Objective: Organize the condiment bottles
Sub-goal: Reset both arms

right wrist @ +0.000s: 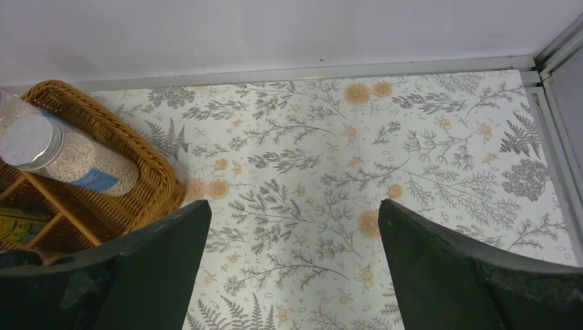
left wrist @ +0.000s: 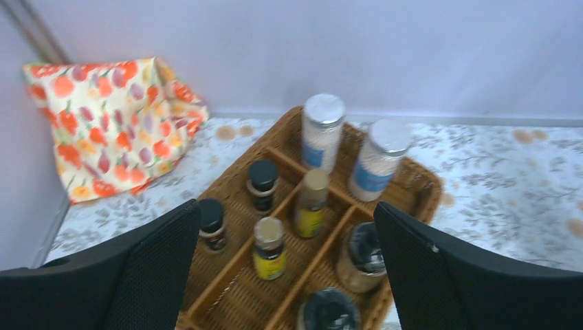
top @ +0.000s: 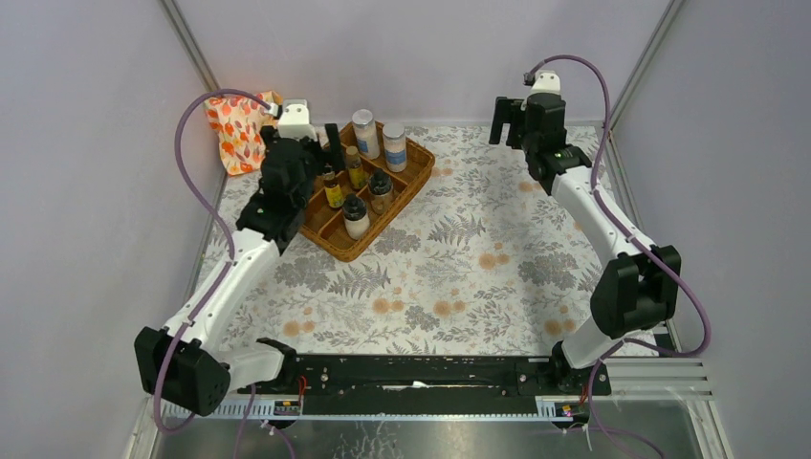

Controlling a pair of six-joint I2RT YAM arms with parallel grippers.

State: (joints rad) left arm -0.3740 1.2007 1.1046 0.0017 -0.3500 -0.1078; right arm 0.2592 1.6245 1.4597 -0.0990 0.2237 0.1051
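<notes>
In the wicker tray (left wrist: 422,181), condiment bottles (left wrist: 321,134) seemingly upright.

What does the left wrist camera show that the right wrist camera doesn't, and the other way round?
Only the left wrist: the orange-flowered cloth and two short black-capped dark jars. Only the right wrist: the fern-print table at its far right corner and the grey metal corner frame. Both: the brown wicker divided tray and a tall silver-lidded jar of white grains.

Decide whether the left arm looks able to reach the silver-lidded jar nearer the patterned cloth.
Likely yes. The open left tool hangs above the tray, facing the silver-lidded jar; only shorter bottles stand between them.
</notes>
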